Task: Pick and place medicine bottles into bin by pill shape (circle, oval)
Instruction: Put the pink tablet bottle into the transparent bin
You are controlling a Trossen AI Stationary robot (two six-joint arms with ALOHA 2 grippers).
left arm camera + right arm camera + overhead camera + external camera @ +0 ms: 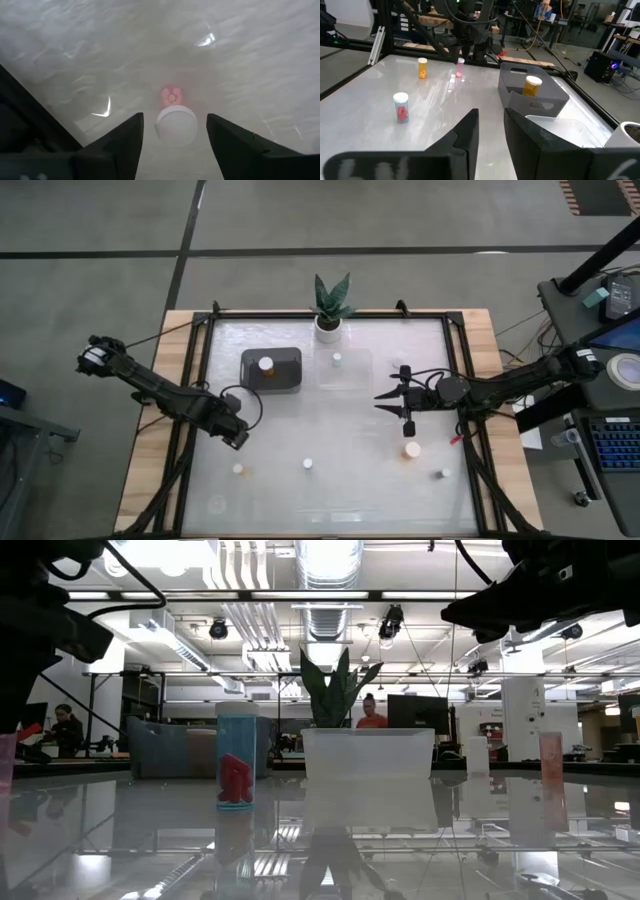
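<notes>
On the left half of the glossy white surface (330,480), the left tool (238,440) hangs low with its fingers (120,145) spread on either side of a pink bottle (175,120); they flank the white cap without touching it. From above, that pink bottle is hidden below the tool. Behind it, toward the middle, a dark grey bin (271,369) holds an amber bottle (266,365) standing upright. A blue-tinted bottle (308,464) with red contents stands alone in the front centre. Beside the grey bin lies a clear bin (345,370) with one small white bottle (337,359) inside, and a potted plant (330,308) stands at the back edge just behind it. On the right, the right tool (383,401) hovers above the surface with its fingers nearly pressed together, gripping nothing. Near it, toward the front, stands an orange bottle (412,449), and a white bottle (444,473) sits further front right.
</notes>
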